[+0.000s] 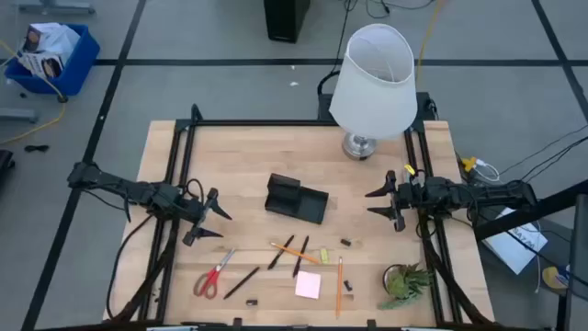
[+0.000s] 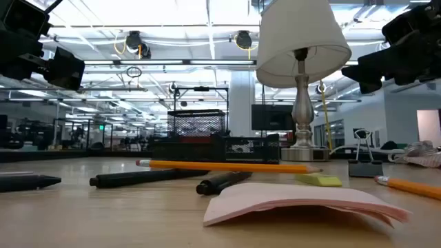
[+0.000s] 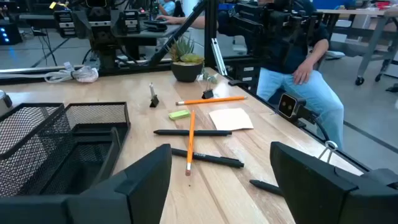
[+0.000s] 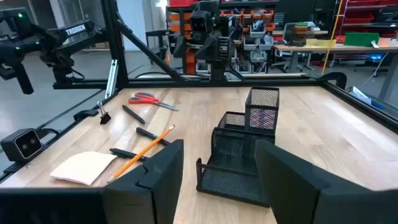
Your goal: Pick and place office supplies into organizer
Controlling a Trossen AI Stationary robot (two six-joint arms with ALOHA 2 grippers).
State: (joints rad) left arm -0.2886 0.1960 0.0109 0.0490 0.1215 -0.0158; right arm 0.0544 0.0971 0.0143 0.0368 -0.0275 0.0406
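Centre of frame: organizer (image 1: 296,199), black mesh, nothing in it.
Lower centre: scissors (image 1: 213,276), pens (image 1: 242,282), pencils (image 1: 294,254), pink pad (image 1: 308,285), loose on the table (image 1: 239,156).
Left gripper (image 1: 217,221): mid-left, jaws part open, holding nothing.
Right gripper (image 1: 377,203): mid-right, jaws part open, holding nothing.
Upper centre: lamp (image 1: 372,83).

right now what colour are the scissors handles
Red; the scissors show best in the high view.

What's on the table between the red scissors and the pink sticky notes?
In the high view, one black pen lies slanted between the scissors and the sticky notes, with a tiny black bit nearer the table's front edge.
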